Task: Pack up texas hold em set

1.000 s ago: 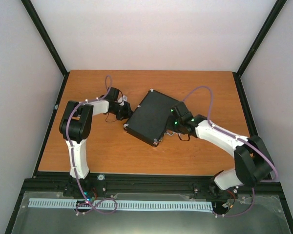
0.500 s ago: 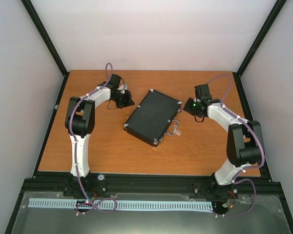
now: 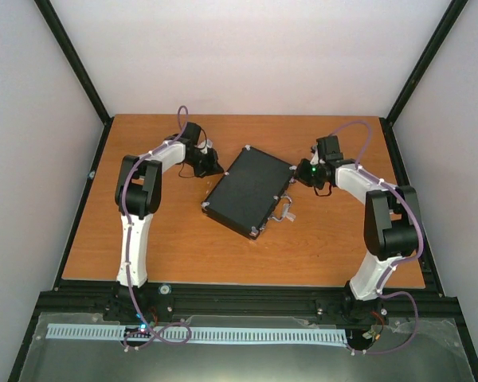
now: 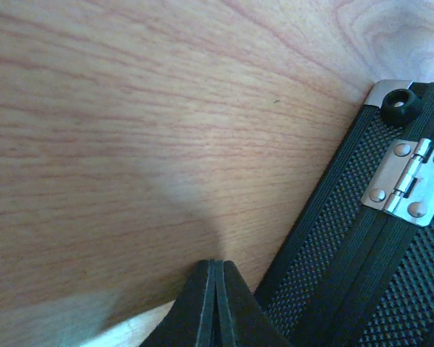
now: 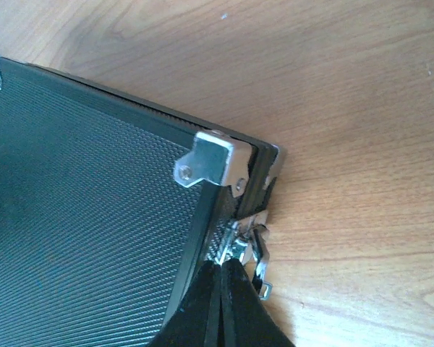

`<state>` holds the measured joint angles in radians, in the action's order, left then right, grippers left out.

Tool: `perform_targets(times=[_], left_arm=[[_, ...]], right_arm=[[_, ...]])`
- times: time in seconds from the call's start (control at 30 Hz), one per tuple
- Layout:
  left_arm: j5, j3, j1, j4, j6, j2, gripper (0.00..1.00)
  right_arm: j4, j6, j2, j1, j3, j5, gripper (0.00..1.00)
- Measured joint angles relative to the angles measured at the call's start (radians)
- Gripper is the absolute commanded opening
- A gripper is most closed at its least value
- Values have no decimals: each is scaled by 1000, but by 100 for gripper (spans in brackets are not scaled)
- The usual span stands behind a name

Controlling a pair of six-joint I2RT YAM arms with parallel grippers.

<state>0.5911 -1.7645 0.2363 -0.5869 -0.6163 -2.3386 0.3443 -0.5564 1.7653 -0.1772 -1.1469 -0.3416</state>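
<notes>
A second ago the left pincer (image 3: 213,169) and the right pincer (image 3: 301,177) were up against the flat black rectangular case with silver corners (image 3: 249,192). Now both have drawn back, the left just off its hinged edge and the right beside a latch corner, each shut tight and holding nothing. The case lies closed and skewed in the middle of the wooden tabletop (image 3: 175,239), with its handle (image 3: 287,209) toward the right arm. We judge the packing all but done. We can read no brand, label or writing anywhere.
</notes>
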Motion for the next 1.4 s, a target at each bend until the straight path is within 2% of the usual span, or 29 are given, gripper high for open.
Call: perform_targets(times=[0.47, 0.87, 1.07, 1.4], left_arm=[[19, -3, 0, -21, 6, 0, 1], [23, -184, 0, -87, 37, -59, 1], [28, -195, 0, -103, 42, -92, 1], [99, -208, 0, -108, 43, -130, 1]], right_arm=[[-66, -9, 122, 16, 77, -10, 3], [-89, -8, 125, 19, 73, 18, 3], [-79, -7, 119, 20, 78, 27, 3], [-151, -19, 240, 32, -36, -88, 3]])
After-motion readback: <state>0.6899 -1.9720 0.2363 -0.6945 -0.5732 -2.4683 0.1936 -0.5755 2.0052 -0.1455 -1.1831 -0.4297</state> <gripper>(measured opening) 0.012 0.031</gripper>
